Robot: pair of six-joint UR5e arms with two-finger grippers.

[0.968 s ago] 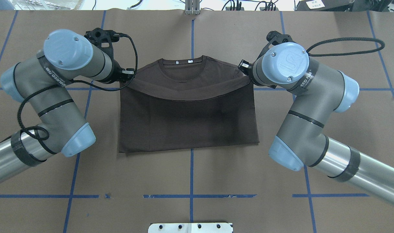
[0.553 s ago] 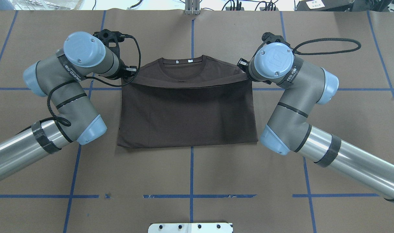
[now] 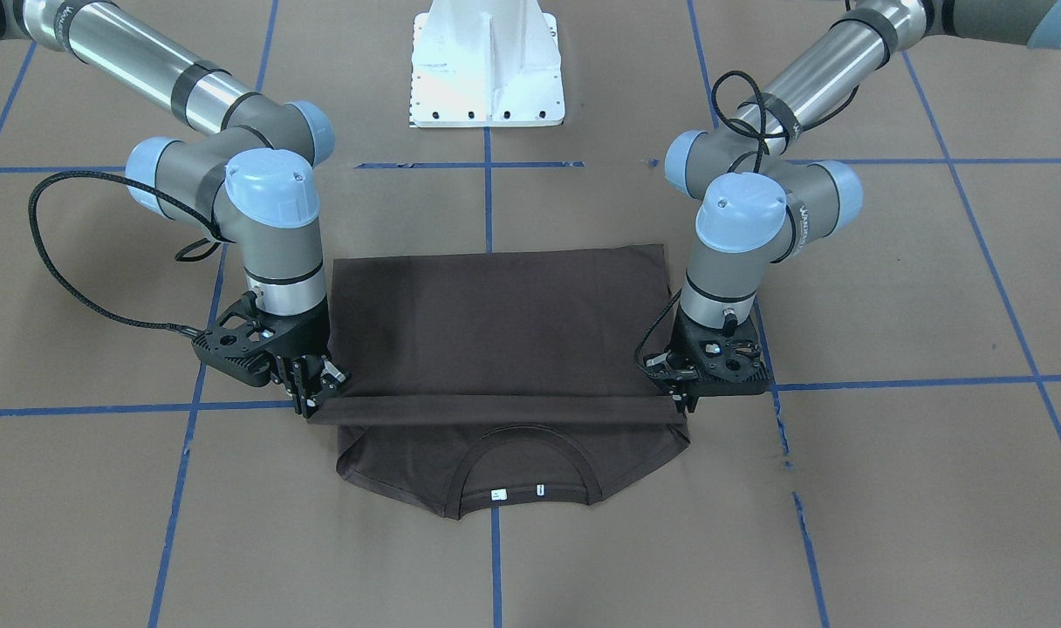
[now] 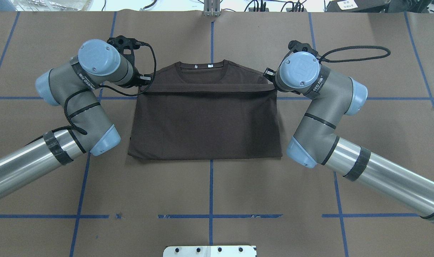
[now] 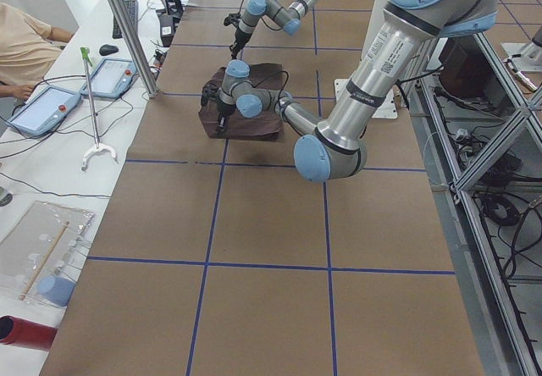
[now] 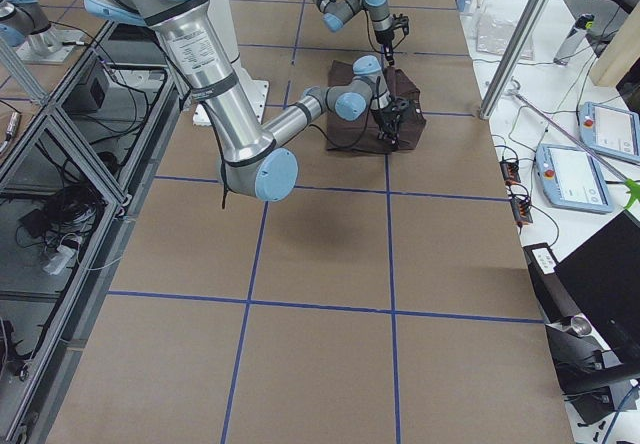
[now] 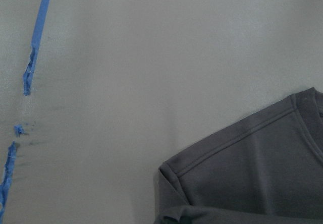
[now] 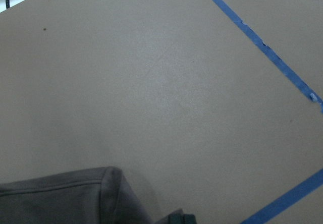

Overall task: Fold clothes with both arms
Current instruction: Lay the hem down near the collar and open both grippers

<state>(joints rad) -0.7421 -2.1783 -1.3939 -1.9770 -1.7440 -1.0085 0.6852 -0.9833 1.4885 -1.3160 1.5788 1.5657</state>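
The dark brown T-shirt (image 4: 206, 121) lies folded over on the brown table, its collar and white neck tags (image 4: 202, 67) at the far side. Its hem runs as a taut straight edge (image 3: 496, 412) across the chest, just short of the collar (image 3: 517, 484). My left gripper (image 4: 144, 82) is shut on the hem's left corner and shows again at the front view's right (image 3: 681, 403). My right gripper (image 4: 268, 79) is shut on the other corner (image 3: 314, 403). Both wrist views show a shirt shoulder (image 7: 252, 168) (image 8: 60, 199) and bare table; the fingertips just show at the bottom edges.
The white pedestal base (image 3: 487, 65) stands at the robot's side of the table. Blue tape lines (image 4: 211, 185) grid the brown paper. In the left side view a person (image 5: 25, 46) sits beyond the table's far edge near tablets (image 5: 110, 75) and a metal post (image 5: 127, 29).
Both arms have carried the hem farther from the robot, toward the collar. The sagging hem has pulled straight, and the near fold edge has slid a little away from the robot.
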